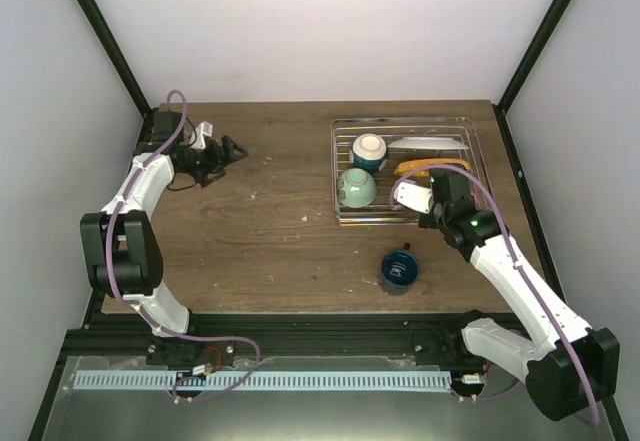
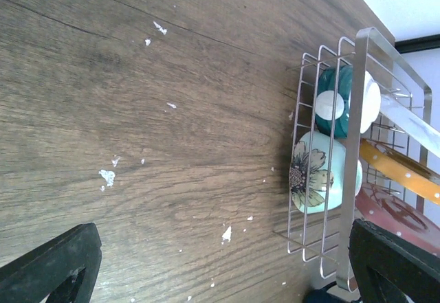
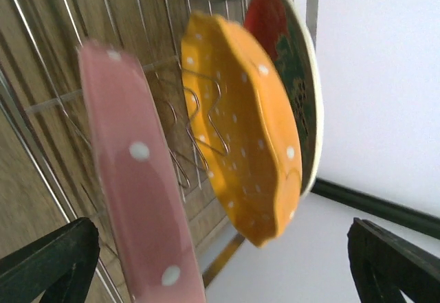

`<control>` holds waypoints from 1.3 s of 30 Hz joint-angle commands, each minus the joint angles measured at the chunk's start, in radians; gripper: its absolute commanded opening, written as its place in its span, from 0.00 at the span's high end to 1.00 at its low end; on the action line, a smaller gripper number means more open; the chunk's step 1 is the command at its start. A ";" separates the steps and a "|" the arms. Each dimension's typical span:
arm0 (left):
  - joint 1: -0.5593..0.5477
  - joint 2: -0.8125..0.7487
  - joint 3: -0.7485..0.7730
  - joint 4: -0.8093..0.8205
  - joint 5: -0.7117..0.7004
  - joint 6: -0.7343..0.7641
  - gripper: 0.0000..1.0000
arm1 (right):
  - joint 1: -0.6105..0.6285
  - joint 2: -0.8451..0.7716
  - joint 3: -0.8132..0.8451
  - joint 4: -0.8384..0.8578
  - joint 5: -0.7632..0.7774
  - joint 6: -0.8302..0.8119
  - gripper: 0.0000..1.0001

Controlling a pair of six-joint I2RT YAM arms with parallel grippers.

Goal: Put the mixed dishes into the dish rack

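While the right tool (image 3: 220, 238) hung wide open astride the pink dotted scalloped plate (image 3: 137, 179), that plate stood on edge in the silver wire dish rack (image 2: 353, 179) beside the orange dotted scalloped plate (image 3: 240, 138). The left tool (image 1: 236, 148) gaped empty above the brown wooden desk (image 1: 270, 251), well apart from the rack.

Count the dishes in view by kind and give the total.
Bowls: 2, the cream bowl and the pale green bowl.
Plates: 3, the red-and-teal plate, the orange dotted plate and the pink dotted plate.
Mugs: 1, the dark blue mug.
Total: 6.
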 commanded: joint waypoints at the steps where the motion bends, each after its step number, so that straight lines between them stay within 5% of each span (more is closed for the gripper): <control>1: 0.002 0.006 0.014 0.020 0.044 0.015 0.00 | 0.042 0.039 0.117 -0.116 -0.178 0.216 0.00; 8: -0.060 -0.010 0.036 -0.012 -0.036 0.079 0.00 | 0.123 0.146 0.252 0.131 -0.465 0.529 0.00; 13: -0.233 0.002 0.149 -0.145 -0.252 0.257 0.00 | 0.121 0.349 0.477 0.323 -0.436 0.842 0.00; 23: -0.491 -0.013 0.176 -0.275 -0.234 0.504 0.01 | -0.066 0.833 1.265 -0.061 -0.226 1.336 0.00; 28: -0.568 -0.016 0.166 -0.334 -0.302 0.550 0.01 | -0.177 0.831 1.270 -0.137 -0.216 1.510 0.00; 39: -0.779 0.056 0.223 -0.365 -0.429 0.581 0.02 | -0.266 0.862 1.211 -0.194 -0.258 1.533 0.00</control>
